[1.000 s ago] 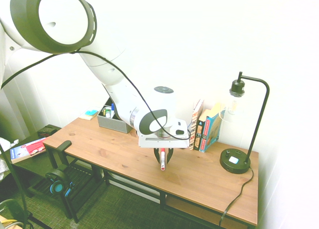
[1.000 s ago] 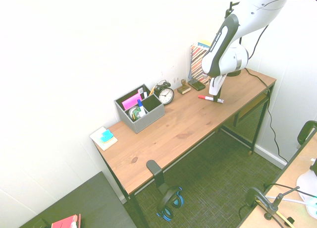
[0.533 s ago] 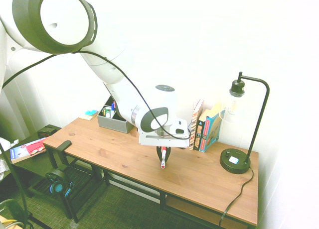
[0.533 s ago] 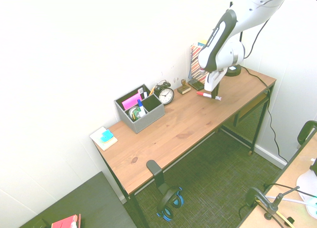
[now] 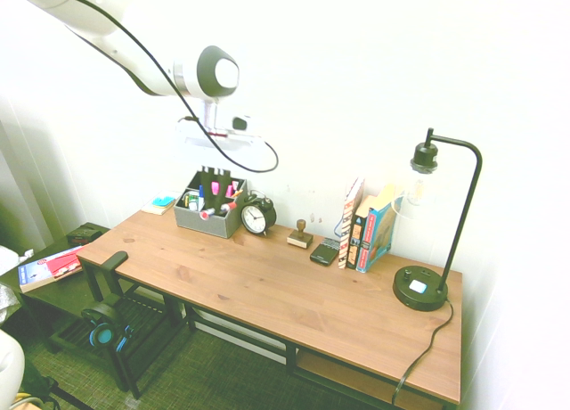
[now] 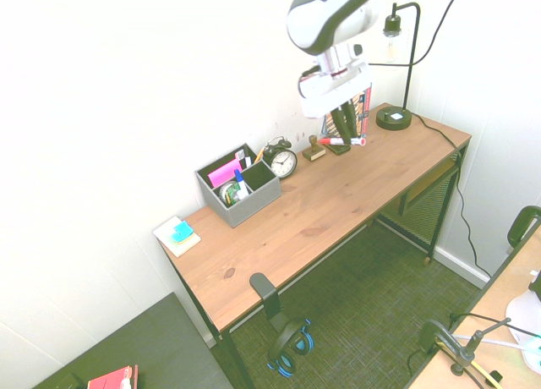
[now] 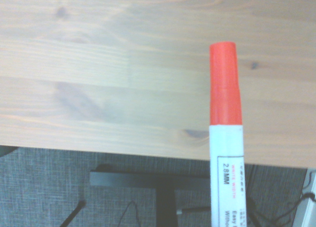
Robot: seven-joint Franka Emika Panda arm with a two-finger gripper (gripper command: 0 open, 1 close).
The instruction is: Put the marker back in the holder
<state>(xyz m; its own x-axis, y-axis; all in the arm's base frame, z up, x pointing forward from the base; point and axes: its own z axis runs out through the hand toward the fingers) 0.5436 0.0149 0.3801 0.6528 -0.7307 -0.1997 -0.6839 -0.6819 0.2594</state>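
Your hand [image 6: 342, 127] is clamped on the marker [image 6: 341, 140], holding it level high above the table [image 6: 338, 205] so it clears the clock [image 6: 283, 161] before reaching the holder [image 6: 238, 186] at the back edge.

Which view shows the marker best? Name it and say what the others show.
The wrist view: the marker fills the frame, red cap and barrel print sharp. The second exterior view shows it small, level in the shut gripper above the desk. The first exterior view shows only a reddish sliver at the gripper.
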